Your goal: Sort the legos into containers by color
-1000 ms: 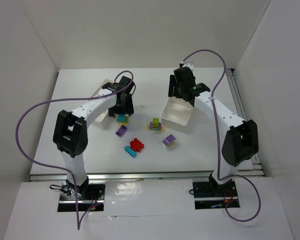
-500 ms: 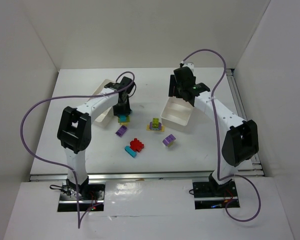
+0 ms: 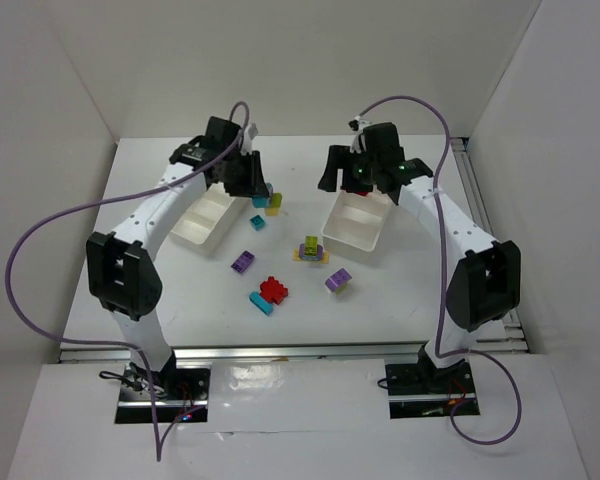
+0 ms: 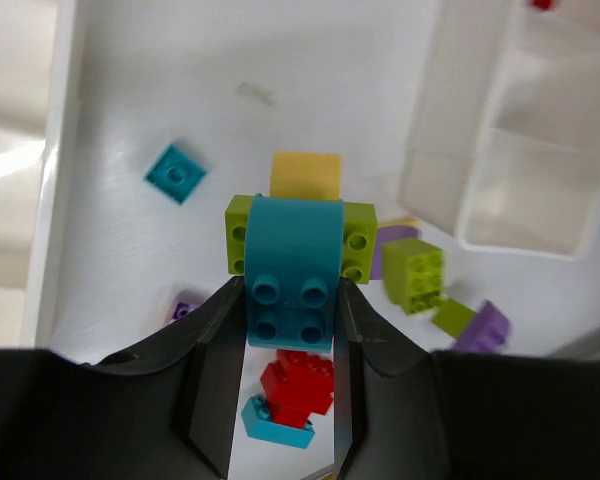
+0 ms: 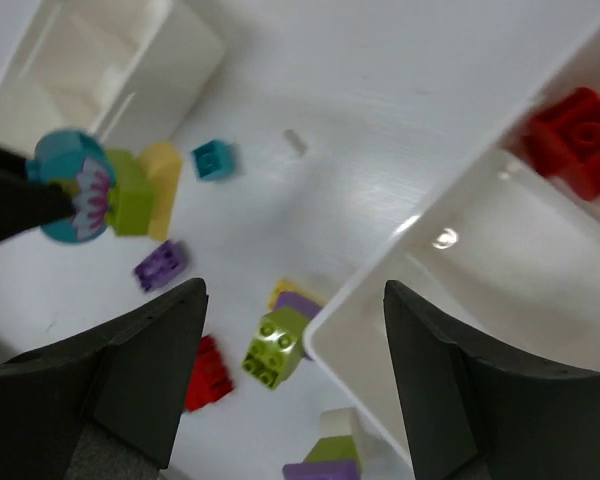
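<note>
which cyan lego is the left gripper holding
The cyan brick stuck to lime green bricks, clamped in the left gripper. The small cyan square and the cyan piece by the red cluster lie on the table.

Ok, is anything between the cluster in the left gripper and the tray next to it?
Nothing visible. The left gripper is shut on the cyan, lime and yellow cluster, held up beside the left tray. A loose cyan brick lies on the table near it, not between them.
</note>
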